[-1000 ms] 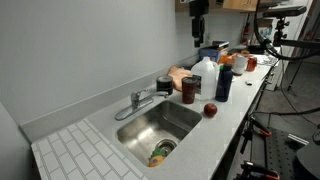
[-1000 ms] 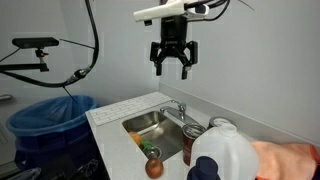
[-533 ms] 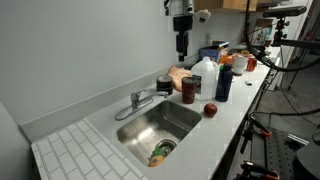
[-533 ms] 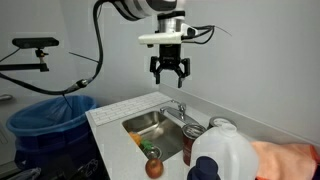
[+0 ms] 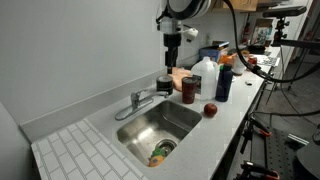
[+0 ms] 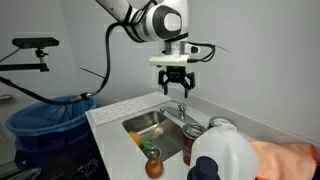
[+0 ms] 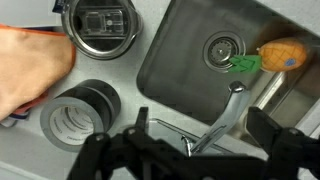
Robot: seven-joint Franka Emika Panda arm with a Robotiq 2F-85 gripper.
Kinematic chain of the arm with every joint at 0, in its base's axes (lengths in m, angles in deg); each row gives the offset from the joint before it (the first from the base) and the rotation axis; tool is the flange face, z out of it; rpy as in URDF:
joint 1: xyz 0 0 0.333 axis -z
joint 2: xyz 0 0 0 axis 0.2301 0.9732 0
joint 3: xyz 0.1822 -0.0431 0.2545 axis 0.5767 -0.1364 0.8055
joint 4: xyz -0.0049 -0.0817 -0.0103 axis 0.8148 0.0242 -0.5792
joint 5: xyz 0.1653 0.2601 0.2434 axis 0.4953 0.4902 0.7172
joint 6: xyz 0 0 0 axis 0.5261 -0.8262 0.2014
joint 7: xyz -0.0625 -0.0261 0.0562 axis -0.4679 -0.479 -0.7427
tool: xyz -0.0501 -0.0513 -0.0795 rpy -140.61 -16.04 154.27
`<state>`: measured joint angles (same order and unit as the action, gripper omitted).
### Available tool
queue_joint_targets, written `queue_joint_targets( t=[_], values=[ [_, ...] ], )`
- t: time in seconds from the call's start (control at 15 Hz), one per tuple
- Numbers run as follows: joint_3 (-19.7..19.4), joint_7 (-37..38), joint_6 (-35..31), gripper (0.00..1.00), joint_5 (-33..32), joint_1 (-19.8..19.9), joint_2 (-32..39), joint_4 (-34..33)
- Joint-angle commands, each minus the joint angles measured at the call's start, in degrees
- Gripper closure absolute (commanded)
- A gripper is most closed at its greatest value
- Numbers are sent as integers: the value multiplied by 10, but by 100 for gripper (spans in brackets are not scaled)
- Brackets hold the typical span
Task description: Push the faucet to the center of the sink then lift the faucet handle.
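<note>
The chrome faucet (image 5: pixel 138 99) stands on the counter at the back rim of the steel sink (image 5: pixel 175 120). Its spout angles over the basin toward the drainboard side, and the faucet handle (image 5: pixel 152 93) lies low. Both exterior views show my gripper (image 5: pixel 171 66), open and empty, hanging above the faucet (image 6: pixel 180 107) and apart from it. In the wrist view the spout (image 7: pixel 228 112) and the thin handle (image 7: pixel 170 127) lie between my spread fingers, with the gripper (image 7: pixel 185 142) centred over the base. The sink (image 7: pixel 180 60) holds a toy pineapple (image 7: pixel 280 54) by the drain.
A tape roll (image 7: pixel 80 112), a black-lidded jar (image 7: pixel 103 24) and an orange object (image 7: pixel 30 65) sit beside the faucet. A milk jug (image 5: pixel 205 75), red can (image 5: pixel 189 90), apple (image 5: pixel 210 110) and blue bottle (image 5: pixel 224 80) crowd the counter. A white ribbed drainboard (image 5: pixel 75 150) adjoins the sink.
My gripper has come down and moved sideways along the wall, from high above the bottles to just above the faucet. It stayed open. The faucet has not moved.
</note>
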<state>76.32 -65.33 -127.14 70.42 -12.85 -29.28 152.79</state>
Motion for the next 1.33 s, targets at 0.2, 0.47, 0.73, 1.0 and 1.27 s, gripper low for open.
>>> queue_joint_targets(
  t=[0.2, 0.47, 0.73, 1.0, 1.27],
  values=[
    [5, 9, -13, 0, 0, 5, 13, -11],
    [7, 24, -53, 0, 0, 3, 53, -27],
    [5, 45, -107, 0, -26, 0, 104, -44],
    [3, 52, -129, 0, -41, 0, 148, -61],
    [3, 54, -129, 0, -44, 2, 168, -60]
  ],
)
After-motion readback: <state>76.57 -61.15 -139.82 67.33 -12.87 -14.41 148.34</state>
